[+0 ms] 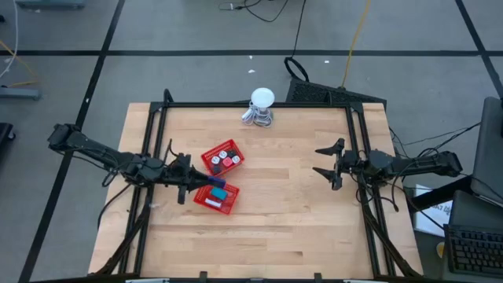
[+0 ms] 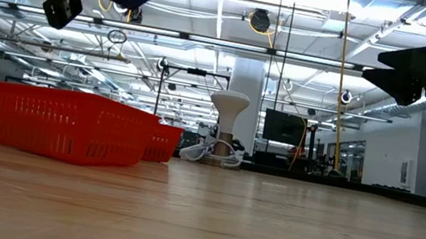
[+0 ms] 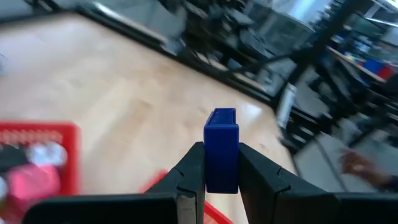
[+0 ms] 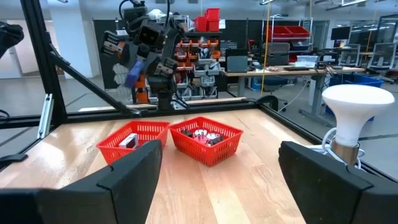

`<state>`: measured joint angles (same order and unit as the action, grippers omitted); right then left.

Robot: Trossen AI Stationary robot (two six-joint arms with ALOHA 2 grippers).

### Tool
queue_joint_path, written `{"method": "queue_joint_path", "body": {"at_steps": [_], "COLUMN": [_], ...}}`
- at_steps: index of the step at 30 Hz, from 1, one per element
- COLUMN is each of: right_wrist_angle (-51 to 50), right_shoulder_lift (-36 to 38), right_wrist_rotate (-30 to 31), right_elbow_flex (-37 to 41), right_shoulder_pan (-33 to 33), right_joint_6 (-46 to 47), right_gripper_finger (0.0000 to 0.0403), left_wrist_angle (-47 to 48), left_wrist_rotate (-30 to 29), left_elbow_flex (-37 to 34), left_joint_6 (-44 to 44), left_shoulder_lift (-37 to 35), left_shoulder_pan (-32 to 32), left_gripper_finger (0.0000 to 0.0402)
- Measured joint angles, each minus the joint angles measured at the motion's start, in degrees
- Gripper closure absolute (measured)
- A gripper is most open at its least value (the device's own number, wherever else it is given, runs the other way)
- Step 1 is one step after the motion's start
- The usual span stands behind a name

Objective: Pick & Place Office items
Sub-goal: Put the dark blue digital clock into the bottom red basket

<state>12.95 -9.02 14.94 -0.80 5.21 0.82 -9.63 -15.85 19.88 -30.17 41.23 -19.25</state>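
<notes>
Blue office item held tight in left end effector above the nearer red basket, second red basket just beside with more pieces, right end effector wide, well apart over the worktop.

baskets table-centre-left, side by side; gadget behind, at far edge

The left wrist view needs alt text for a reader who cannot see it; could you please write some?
The left tool grips a small blue block upright between its dark fingers, above a light wooden table. A red mesh basket holding pink and white items sits off to one side, blurred.
</notes>
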Motion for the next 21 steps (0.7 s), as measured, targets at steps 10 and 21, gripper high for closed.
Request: {"method": "queue_joint_path", "body": {"at_steps": [10, 21], "right_wrist_angle": [0.0, 0.0], "right_shoulder_lift": [0.0, 0.0], "right_wrist_rotate": [0.0, 0.0], "right_elbow_flex": [0.0, 0.0], "right_shoulder_pan": [0.0, 0.0], "right_joint_6": [0.0, 0.0], "right_gripper_finger": [0.0094, 0.0094], "left_wrist_angle": [10.3, 2.4], "left_wrist_rotate": [3.5, 5.0], "left_elbow_flex": [0.0, 0.0], "left_joint_6": [-16.2, -21.5], "left_shoulder_lift": [1.7, 20.8], "left_shoulder_pan": [-3.7, -3.3], "left_gripper_finger": [0.0330, 0.0330]}}
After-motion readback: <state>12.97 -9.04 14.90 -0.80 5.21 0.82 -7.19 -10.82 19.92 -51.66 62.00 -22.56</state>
